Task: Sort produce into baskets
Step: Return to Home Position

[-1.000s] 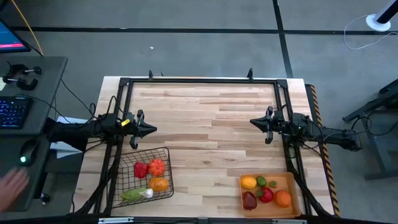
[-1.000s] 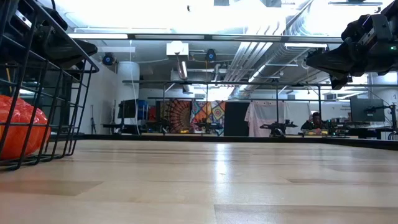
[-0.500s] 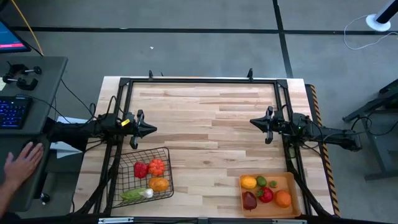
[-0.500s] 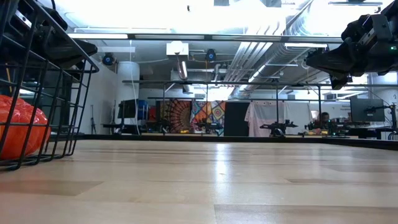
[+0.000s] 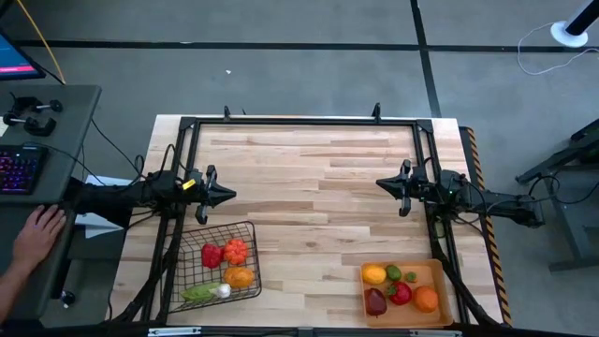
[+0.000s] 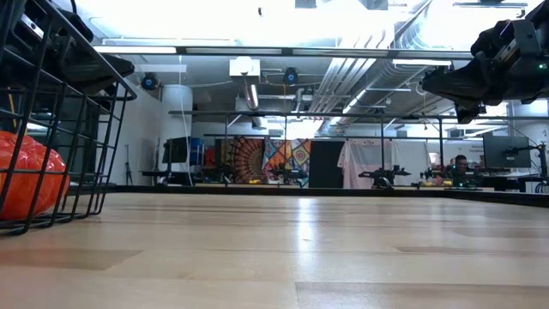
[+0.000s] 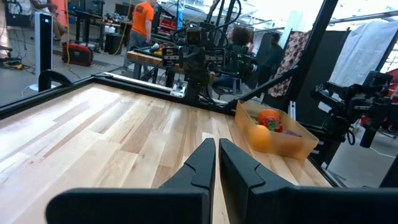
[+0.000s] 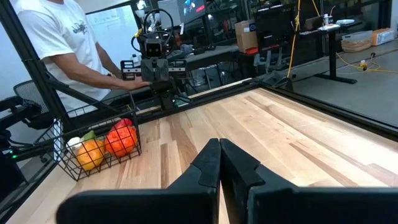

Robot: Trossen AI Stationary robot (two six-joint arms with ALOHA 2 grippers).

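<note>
The black wire-mesh basket (image 5: 217,262) stands at the table's near left with red, orange and green produce and a small white piece (image 5: 225,291) in it. The orange tray (image 5: 406,290) stands at the near right with yellow, green, red and orange produce. My left gripper (image 5: 230,195) is shut and empty above the table's left side, beyond the basket. My right gripper (image 5: 381,184) is shut and empty above the right side. In the wrist views both grippers' fingers (image 7: 216,163) (image 8: 219,160) lie together.
A black frame (image 5: 304,123) runs along the table's far and side edges. Bare wood lies between the grippers. A person's hand (image 5: 37,234) rests on the desk left of the table, near a keyboard (image 5: 19,173). A person in a white shirt (image 8: 59,43) stands beyond the table's left side.
Both arms have kept still. The person's hand at the desk left of the table has moved up along the desk's edge.
</note>
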